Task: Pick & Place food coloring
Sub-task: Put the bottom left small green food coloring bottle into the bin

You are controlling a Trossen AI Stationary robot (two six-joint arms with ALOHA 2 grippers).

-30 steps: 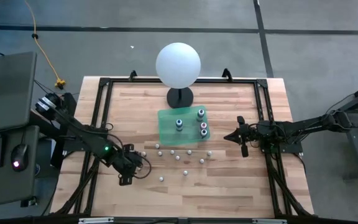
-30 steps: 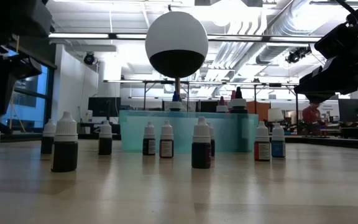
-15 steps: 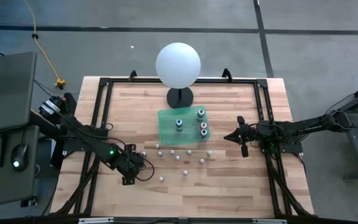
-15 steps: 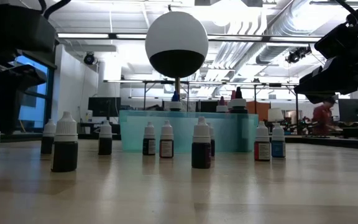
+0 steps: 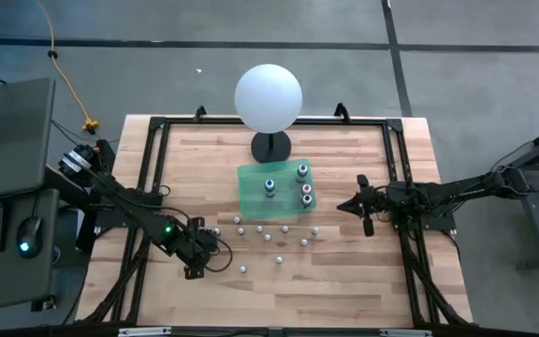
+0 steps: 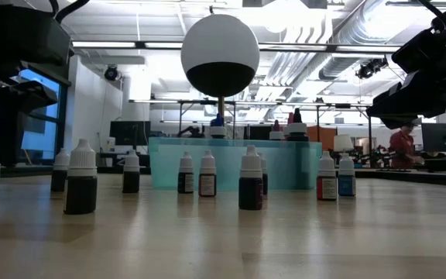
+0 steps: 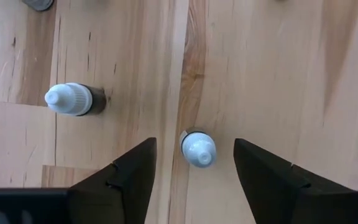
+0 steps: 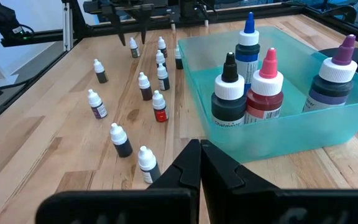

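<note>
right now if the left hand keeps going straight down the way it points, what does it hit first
Probably the small white-capped dropper bottle standing between the open fingers of the left hand; it would pass between them before the wooden table. Depth is unclear.

Four larger bottles (image 8: 248,46) stand inside the teal tray (image 8: 278,134); about eleven small food coloring bottles (image 8: 159,106) stand on the table (image 8: 36,155) beside that tray.

Light wooden table (image 5: 344,271) with black frame rails (image 5: 154,159) along the edges. White sphere (image 5: 268,97) on black stand (image 5: 270,146) near far edge, centre. Translucent green tray (image 5: 251,192) just in front of the stand, holding four larger bottles (image 8: 259,84) with black, blue, pink and purple tips. Yellow cable (image 5: 64,80) on grey floor, far left. Person in red (image 6: 399,146) in the room beyond.
</note>
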